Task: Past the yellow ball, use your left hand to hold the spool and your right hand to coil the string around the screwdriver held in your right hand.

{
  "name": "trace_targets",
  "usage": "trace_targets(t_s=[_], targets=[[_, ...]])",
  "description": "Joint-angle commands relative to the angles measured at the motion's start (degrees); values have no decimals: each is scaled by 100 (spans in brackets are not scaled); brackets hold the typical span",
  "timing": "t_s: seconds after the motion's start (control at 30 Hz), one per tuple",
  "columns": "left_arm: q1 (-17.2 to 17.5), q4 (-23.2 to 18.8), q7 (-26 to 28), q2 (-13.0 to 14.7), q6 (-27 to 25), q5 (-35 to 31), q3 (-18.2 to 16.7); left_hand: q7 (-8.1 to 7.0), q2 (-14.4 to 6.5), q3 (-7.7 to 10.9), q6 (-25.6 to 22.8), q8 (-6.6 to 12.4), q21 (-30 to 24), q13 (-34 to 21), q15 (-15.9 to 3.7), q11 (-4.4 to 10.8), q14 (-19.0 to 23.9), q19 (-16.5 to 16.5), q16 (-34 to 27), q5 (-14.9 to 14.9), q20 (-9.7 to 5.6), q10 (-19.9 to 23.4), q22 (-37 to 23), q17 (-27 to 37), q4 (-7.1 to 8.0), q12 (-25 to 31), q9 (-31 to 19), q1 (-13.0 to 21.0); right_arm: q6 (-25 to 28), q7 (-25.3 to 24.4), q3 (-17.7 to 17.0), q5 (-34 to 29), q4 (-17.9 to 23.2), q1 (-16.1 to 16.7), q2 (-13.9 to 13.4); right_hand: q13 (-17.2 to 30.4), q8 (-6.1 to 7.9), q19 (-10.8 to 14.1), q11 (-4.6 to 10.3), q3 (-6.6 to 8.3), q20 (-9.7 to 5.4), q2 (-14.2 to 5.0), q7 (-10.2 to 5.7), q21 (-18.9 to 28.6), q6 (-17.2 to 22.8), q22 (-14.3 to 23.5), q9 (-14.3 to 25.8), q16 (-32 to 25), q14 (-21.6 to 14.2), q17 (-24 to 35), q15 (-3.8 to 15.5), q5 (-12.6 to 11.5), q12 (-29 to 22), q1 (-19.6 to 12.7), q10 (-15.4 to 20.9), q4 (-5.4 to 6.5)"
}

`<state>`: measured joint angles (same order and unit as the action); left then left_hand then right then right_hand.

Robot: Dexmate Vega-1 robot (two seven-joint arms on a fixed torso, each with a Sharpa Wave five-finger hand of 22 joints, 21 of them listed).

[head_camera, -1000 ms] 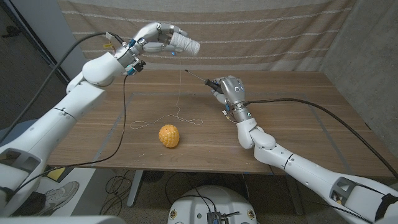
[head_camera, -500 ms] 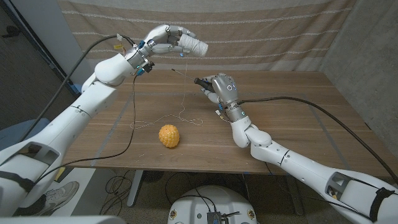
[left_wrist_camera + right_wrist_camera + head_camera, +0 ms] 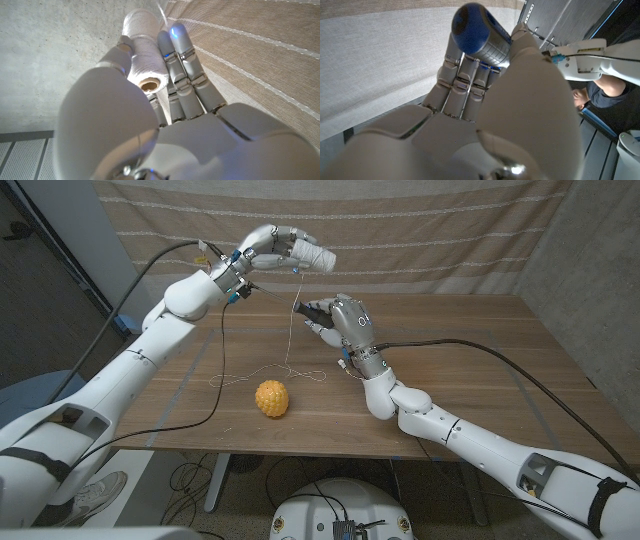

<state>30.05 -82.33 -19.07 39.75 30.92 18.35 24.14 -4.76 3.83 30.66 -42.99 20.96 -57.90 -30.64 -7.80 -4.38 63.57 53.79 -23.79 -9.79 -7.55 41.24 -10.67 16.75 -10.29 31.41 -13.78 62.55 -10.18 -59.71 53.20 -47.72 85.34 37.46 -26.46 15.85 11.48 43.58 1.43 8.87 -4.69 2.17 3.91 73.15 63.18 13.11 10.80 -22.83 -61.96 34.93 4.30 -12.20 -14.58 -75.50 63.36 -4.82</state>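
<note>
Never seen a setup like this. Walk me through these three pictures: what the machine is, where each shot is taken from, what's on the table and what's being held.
This is a robot with two white arms, each ending in a hand with fingers, standing at a wooden table.

The wide picture comes from a camera on the robot's head, looking down over both arms. The other two come from cameras on the wrists, looking along the palm of each hand, so they appear turned around.

The left hand is raised above the table's far side and holds a white spool of string; the left wrist view shows the spool from its end. The right hand grips a screwdriver, whose blue handle shows in the right wrist view.

The string hangs from the spool down to the table and lies there in loose loops. A yellow ball sits on the table nearer the robot.
</note>
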Motion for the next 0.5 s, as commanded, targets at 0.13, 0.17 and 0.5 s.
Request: trace_targets(t_s=[0.13, 0.17, 0.5], targets=[[130, 99, 525, 204, -171, -467, -44, 861, -1088, 88, -936, -8, -48, -42, -531, 656, 389, -49, 9, -49, -411, 708, 8, 23, 94, 1, -22, 1126, -877, -367, -489, 589, -329, 216, 335, 19, 31, -48, -40, 260, -750, -775, -421, 52, 627, -10, 29, 3, -711, 32, 799, -35, 19, -857, 15, -240], [161, 76, 537, 233, -190, -459, -58, 857, -1087, 87, -934, -9, -49, -40, -531, 652, 390, -50, 10, -49, -410, 713, 9, 22, 95, -1, -22, 1126, -854, -357, -532, 610, -321, 238, 335, 18, 30, -50, -40, 259, -751, -773, -419, 59, 627, -15, 29, 7, -708, 32, 800, -35, 21, -860, 20, -241], [459, -244, 619, 599, -337, -534, -182, 846, -1080, 77, -942, -20, -73, -64, -531, 654, 395, -67, 17, -52, -408, 714, 14, 27, 98, -26, -22, 1130, -295, -299, -891, 687, -398, 330, 291, 29, 26, -70, -27, 251, -751, -768, -411, 94, 622, -49, 29, 22, -702, 31, 798, -34, 41, -863, 15, -241]])
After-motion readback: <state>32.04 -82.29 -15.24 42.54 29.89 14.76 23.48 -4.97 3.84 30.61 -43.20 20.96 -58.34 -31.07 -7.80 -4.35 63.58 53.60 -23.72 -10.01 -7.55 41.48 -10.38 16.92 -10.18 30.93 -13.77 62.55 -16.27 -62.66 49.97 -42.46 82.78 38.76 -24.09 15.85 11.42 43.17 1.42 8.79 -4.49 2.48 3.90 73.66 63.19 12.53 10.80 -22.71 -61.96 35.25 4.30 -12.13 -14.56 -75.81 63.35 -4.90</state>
